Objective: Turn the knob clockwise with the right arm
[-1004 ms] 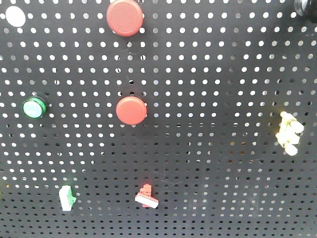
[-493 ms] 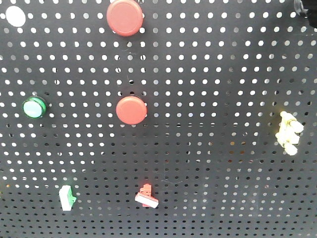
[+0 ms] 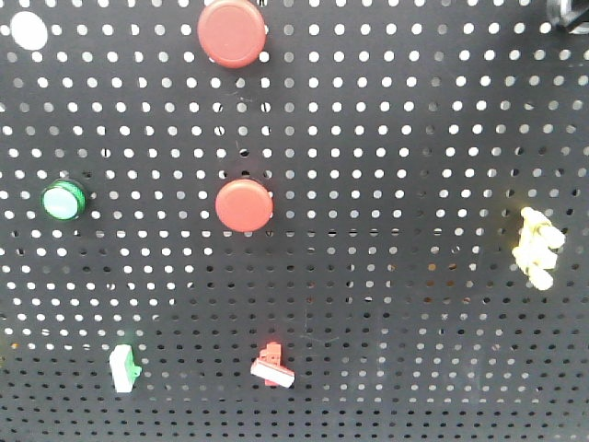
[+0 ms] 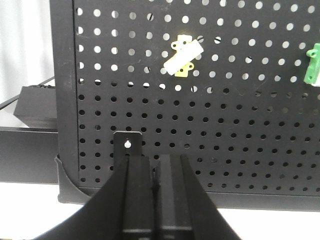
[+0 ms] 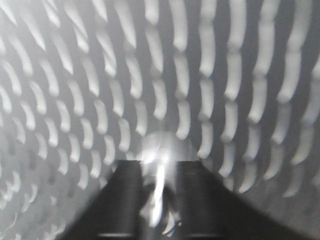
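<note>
In the right wrist view a bright silvery knob point(image 5: 162, 150) sits on the perforated panel point(image 5: 75, 75), between the dark fingers of my right gripper point(image 5: 159, 170), which is shut on it. The whole view is smeared in arcs by rotation. In the front view the silvery knob shows at the top right corner, with the dark gripper at it. My left gripper point(image 4: 152, 160) is shut and empty, in front of the lower left of the black pegboard point(image 4: 225, 125).
The pegboard point(image 3: 386, 138) carries two red round buttons point(image 3: 231, 32) point(image 3: 244, 204), a green button point(image 3: 63, 200), a white cap point(image 3: 28, 29), a red clip point(image 3: 272, 365), a green-white switch point(image 3: 122, 366) and a yellow part point(image 3: 537, 247). The left wrist view shows a yellow switch point(image 4: 182, 57) and a green piece point(image 4: 313, 62).
The dark gripper at the top right corner of the front view has shifted slightly from frame to frame. Everything else on the board is unchanged.
</note>
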You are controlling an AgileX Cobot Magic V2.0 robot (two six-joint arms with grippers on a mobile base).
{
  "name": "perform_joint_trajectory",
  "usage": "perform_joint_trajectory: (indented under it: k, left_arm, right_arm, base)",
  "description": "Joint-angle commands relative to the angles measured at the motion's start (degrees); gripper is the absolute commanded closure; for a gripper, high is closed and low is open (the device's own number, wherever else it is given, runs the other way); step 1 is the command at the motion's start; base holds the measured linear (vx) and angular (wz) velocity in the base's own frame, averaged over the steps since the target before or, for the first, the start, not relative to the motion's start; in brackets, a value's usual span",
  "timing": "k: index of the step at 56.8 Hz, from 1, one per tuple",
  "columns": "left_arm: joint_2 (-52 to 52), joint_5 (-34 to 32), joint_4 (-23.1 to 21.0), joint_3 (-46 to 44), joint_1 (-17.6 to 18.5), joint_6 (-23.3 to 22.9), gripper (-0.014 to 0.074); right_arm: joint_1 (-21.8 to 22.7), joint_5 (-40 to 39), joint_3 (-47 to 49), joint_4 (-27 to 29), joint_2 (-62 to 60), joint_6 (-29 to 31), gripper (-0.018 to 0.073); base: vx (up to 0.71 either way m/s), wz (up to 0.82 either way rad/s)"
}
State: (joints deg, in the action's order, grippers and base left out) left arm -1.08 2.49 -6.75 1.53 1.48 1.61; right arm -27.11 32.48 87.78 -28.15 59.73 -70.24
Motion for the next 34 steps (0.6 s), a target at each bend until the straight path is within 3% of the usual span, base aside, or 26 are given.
perform_joint_trajectory:
  k: [1,7,14,20,25,34]
  left_arm:
    - [0.0,-4.7,-0.5,0.7,-0.1,-0.3,0.0603]
    - [0.0,-4.7,-0.5,0.7,-0.1,-0.3,0.0603]
    - [0.0,-4.7,-0.5,0.7,-0.1,-0.3,0.0603]
    - [0.0,-4.7,-0.5,0.7,-0.1,-0.3,0.0603]
    - [0.0,-4.7,-0.5,0.7,-0.1,-0.3,0.0603]
    - [0.0,-4.7,-0.5,0.7,-0.1,-0.3,0.0603]
  right_arm:
    - [0.5,-0.1,1.5,-1.9,-1.9,2.1,0.0183]
    - [0.5,5.0,1.4,-0.5,-4.8,9.2,0.0188]
    - [0.5,9.2,1.4,4.2,-8.6,22.9,0.0257]
    - [0.5,13.3,1.4,8.5,-11.8,34.9,0.0398]
    - [0.5,17.5,1.4,11.4,-14.5,42.7,0.0565]
    - [0.5,15.9,-6.3,13.4,-21.6,52.2,0.0571]
  base:
    - [0.0,0.0]
    - [0.0,0.0]
    - [0.0,0.0]
    - [0.0,0.0]
    - [0.0,0.0]
    - [0.0,0.0]
